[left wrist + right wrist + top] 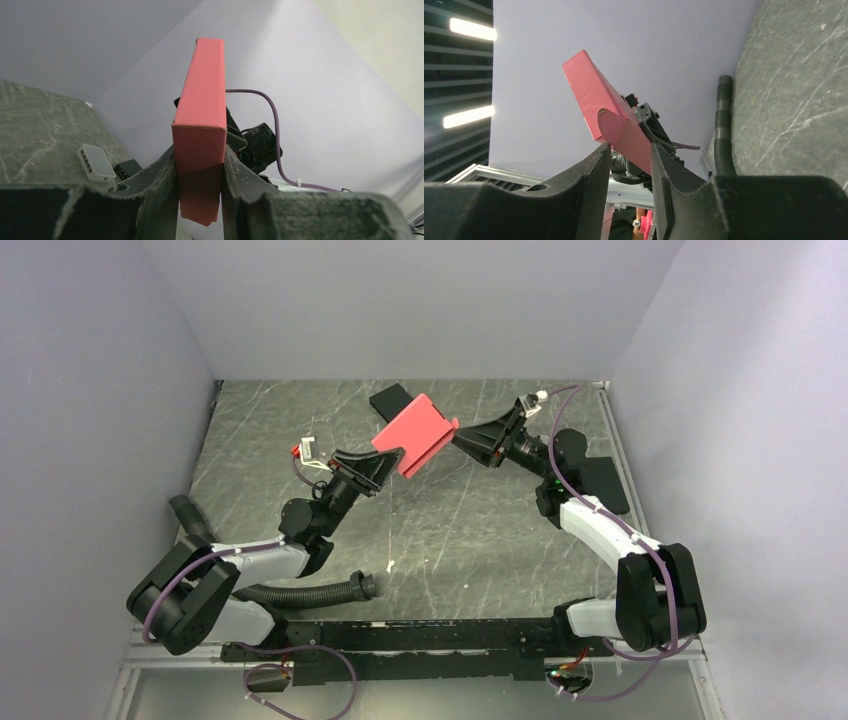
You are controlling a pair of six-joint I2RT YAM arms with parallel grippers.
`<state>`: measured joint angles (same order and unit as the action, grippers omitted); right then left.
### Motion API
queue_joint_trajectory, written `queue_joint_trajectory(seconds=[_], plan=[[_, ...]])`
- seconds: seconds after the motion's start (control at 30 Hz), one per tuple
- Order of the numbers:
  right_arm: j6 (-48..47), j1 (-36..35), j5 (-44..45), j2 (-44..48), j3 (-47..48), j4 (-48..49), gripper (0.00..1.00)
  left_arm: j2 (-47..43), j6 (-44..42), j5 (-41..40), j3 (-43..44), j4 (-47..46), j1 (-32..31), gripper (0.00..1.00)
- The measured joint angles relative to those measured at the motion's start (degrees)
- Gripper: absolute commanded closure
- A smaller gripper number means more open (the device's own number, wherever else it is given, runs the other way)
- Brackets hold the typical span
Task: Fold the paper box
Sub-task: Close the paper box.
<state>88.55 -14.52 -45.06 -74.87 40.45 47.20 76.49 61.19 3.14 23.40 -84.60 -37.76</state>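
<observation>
The paper box [415, 433] is a pinkish-red flat rectangular carton held in the air over the far middle of the table, tilted. My left gripper [385, 465] comes from the lower left and is shut on its near end. In the left wrist view the box [202, 100] stands up between both fingers of that gripper [199, 155], with a flap tip hanging below. My right gripper [458, 437] meets the box's right end. In the right wrist view its fingertips [611, 147] touch the box [594, 95] on both sides at a rounded end flap.
A black flat box [390, 398] lies at the far edge behind the carton. A black plate [590, 475] sits under the right arm. A corrugated hose [300, 592] lies near the left arm's base. A small white device [96, 162] rests on the marbled table [470, 530]. Walls enclose three sides.
</observation>
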Motion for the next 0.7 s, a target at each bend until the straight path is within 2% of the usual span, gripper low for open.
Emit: queue_joint_trajectory(seconds=[0.7], plan=[[-1.5, 0.0, 0.0, 0.7, 0.0, -1.1, 0.66, 0.0, 0.0, -0.1, 0.0, 0.0, 0.0, 0.99]])
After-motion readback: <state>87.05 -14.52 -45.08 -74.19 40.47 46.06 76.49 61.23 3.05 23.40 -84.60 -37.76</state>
